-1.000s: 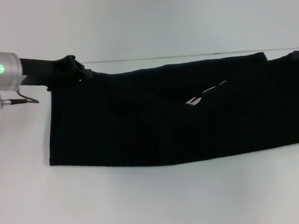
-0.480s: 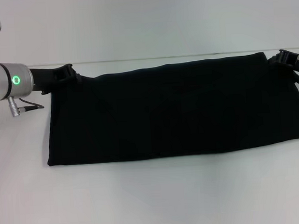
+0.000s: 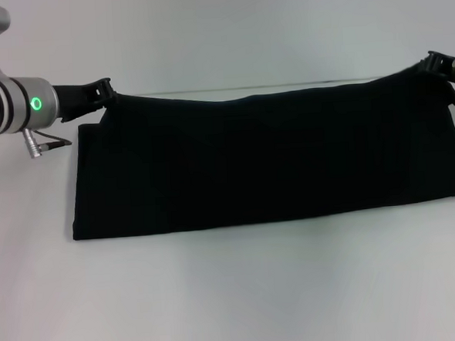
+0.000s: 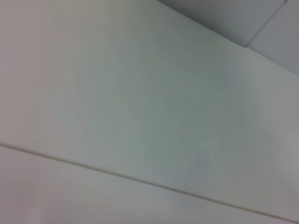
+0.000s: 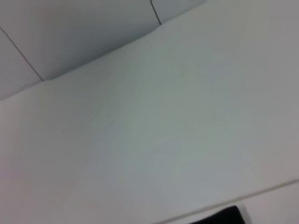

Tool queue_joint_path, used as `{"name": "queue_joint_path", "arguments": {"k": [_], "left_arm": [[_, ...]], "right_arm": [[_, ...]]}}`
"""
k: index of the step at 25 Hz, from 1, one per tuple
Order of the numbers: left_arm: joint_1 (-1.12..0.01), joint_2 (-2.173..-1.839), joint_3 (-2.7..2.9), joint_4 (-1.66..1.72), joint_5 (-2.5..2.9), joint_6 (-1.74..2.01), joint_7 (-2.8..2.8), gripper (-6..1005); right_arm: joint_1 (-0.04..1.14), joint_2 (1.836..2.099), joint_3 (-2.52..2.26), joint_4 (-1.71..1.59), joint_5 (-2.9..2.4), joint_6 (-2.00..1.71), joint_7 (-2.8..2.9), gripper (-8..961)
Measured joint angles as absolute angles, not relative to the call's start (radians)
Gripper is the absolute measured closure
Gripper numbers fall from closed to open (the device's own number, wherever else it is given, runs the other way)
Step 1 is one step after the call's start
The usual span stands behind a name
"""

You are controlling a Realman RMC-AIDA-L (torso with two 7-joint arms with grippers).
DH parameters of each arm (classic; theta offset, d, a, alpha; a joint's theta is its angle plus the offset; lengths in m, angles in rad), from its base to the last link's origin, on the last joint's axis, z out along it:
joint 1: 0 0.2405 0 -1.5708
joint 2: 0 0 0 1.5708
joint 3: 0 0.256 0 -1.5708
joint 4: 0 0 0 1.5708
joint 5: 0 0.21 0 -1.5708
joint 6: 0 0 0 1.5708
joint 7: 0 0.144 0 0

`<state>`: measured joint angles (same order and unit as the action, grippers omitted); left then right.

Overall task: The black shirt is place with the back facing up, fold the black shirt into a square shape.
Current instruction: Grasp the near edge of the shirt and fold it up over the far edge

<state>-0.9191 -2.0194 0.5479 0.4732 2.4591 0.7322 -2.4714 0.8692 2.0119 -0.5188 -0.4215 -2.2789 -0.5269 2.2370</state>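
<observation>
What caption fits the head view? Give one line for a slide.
Both arms at the far corners of a black shirt folded into a long band on a white table, left pincer and right pincer apart.

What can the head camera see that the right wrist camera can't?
Only the head view shows the whole folded shirt lying as a wide band, with the left end effector at its far left corner and the right end effector at its far right corner. The right wrist view shows wall panel seams. Both show the white table and some black cloth.
</observation>
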Motion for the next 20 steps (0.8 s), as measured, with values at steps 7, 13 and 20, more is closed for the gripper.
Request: {"name": "queue_joint_path", "arguments": {"k": [7, 13, 20], "left_arm": [[-0.897, -2.028, 0.587, 0.479, 2.46, 0.698, -2.499, 932], [-0.899, -2.029, 0.604, 0.475, 2.46, 0.65, -2.495, 930], [-0.905, -2.036, 0.624, 0.47, 2.461, 0.606, -2.495, 928]], "right_arm": [[0.887, 2.015, -0.576, -0.42, -2.281, -0.468, 2.238, 915], [0.901, 2.013, -0.583, -0.415, -2.282, -0.44, 2.236, 915], [0.916, 2.013, -0.62, -0.399, -2.283, -0.395, 2.232, 915]]}}
